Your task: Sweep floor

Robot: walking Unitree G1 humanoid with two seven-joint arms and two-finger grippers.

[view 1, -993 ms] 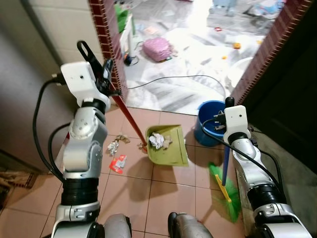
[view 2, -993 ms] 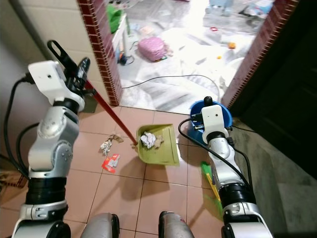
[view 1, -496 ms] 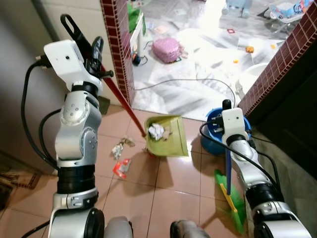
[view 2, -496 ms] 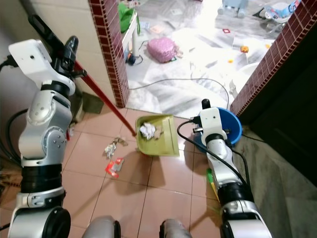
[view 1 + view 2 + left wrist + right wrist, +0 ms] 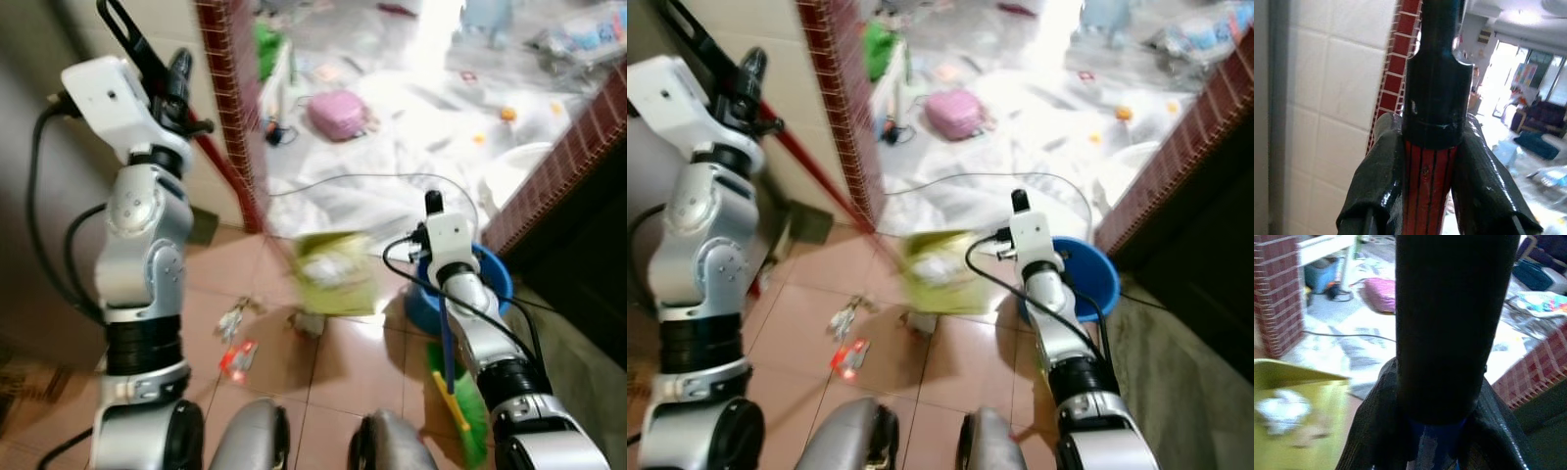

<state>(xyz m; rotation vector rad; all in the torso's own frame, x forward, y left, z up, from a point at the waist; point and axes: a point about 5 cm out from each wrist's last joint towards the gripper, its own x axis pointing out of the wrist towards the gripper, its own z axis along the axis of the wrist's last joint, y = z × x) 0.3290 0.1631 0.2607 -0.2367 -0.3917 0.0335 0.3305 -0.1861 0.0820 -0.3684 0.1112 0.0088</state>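
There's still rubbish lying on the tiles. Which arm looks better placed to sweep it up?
Probably the right: its gripper is shut on the broom. The left gripper grips the dustpan handle, and the scraps lie below it.

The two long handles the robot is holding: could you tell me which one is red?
The red handle is in the left gripper, running down toward the dustpan; the right gripper holds the blue broom handle.

Background items, around the doorway
Blue bucket (image 5: 490, 284) by the brick pillar (image 5: 227, 108); pink bag (image 5: 337, 114) and black cable (image 5: 343, 180) on the pale floor (small orange bit (image 5: 506, 114) further back).
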